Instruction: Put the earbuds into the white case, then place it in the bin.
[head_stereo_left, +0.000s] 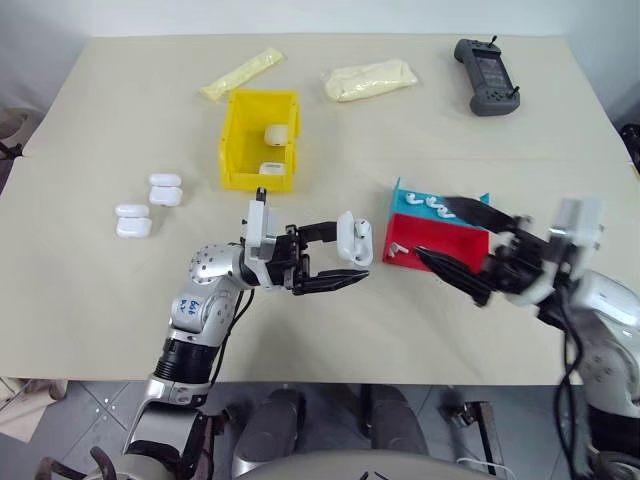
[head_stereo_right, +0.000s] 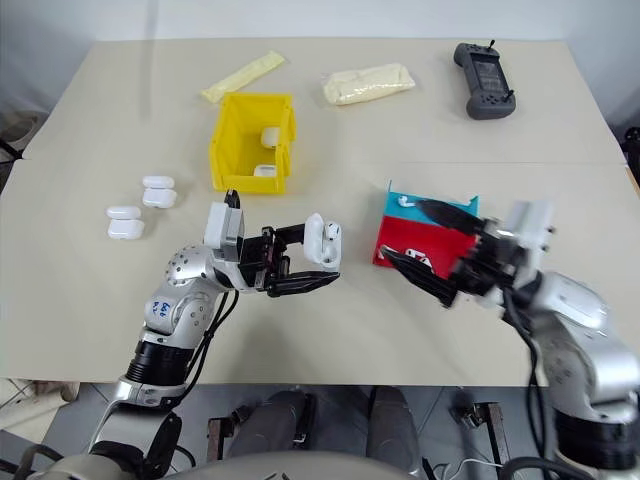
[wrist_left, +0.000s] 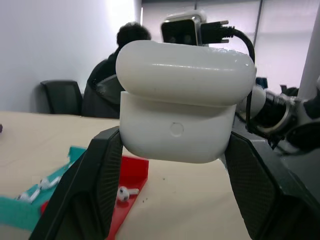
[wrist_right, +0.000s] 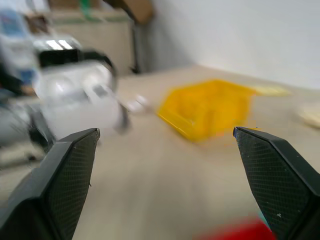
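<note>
The left gripper (head_stereo_left: 345, 263) clamps the white case (head_stereo_left: 354, 238) above the table (head_stereo_left: 100, 150), between the yellow bin (head_stereo_left: 237, 140) and the red and blue tray (head_stereo_left: 440, 238). The right gripper (head_stereo_left: 440, 235), fingers spread wide and holding nothing, hangs over the tray, where earbuds (head_stereo_left: 428, 202) lie, just beside the case.

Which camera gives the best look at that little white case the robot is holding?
The left wrist view: the white case sits close up between the left gripper's fingers, lid slightly raised. Both eye views show it small, held above the table; the right wrist view shows a blur.
</note>
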